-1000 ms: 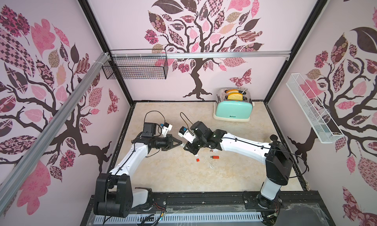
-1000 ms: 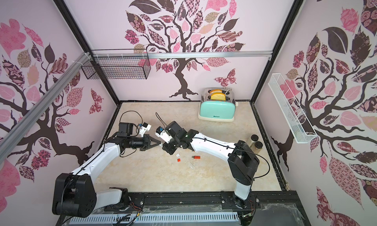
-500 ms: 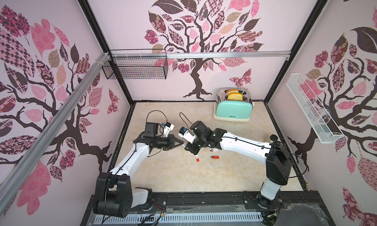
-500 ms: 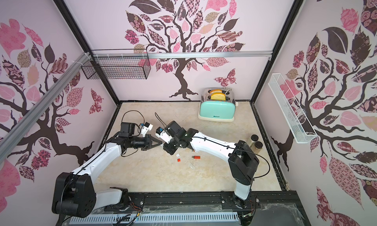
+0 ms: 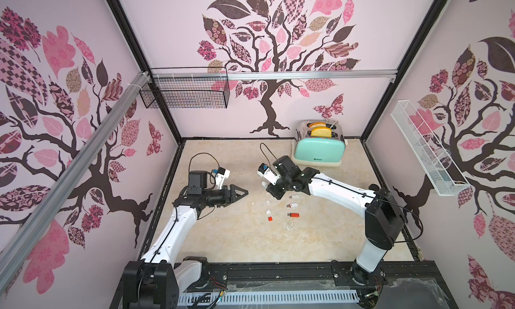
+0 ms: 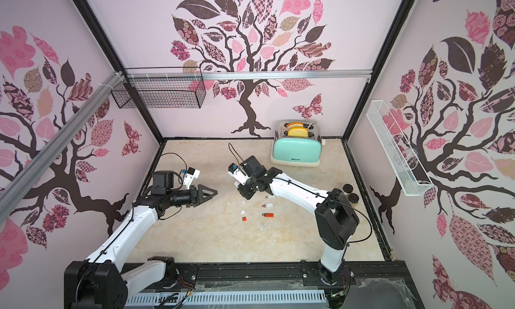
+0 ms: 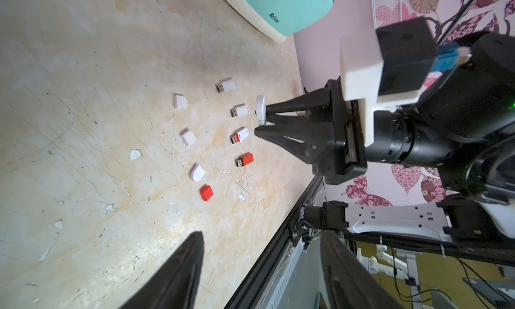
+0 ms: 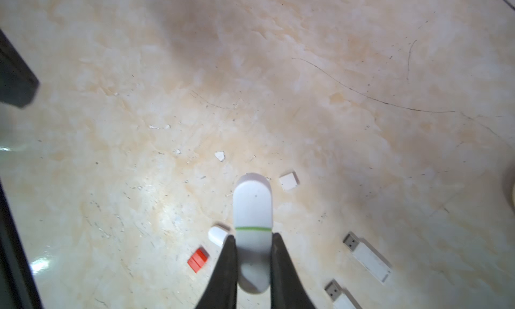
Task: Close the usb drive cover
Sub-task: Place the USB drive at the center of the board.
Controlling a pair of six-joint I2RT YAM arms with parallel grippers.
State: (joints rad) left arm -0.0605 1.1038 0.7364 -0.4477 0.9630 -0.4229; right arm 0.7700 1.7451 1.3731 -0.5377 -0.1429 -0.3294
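**Right claw clamped on white drive, left claw open and empty**

Right gripper (image 8: 253, 237) is clenched on the white usb drive (image 8: 253, 207), fingers pinching its body just behind the green seam. The rounded cover end sticks out past the tips, above the table (image 5: 237, 238). The cover looks seated flush at the seam, so this drive reads as closed or nearly so.

Left gripper (image 7: 261, 232) stands released, nothing between its fingers, well apart from the drive.

Below lie bare-plug drives in a row, among them a red drive (image 7: 245, 160). Loose caps sit beside them, including a red cap (image 7: 206, 192).

Likely next: set the held drive down clear of the row, then pair a bare drive with its matching cap. That calls for lining the cap squarely on the plug.
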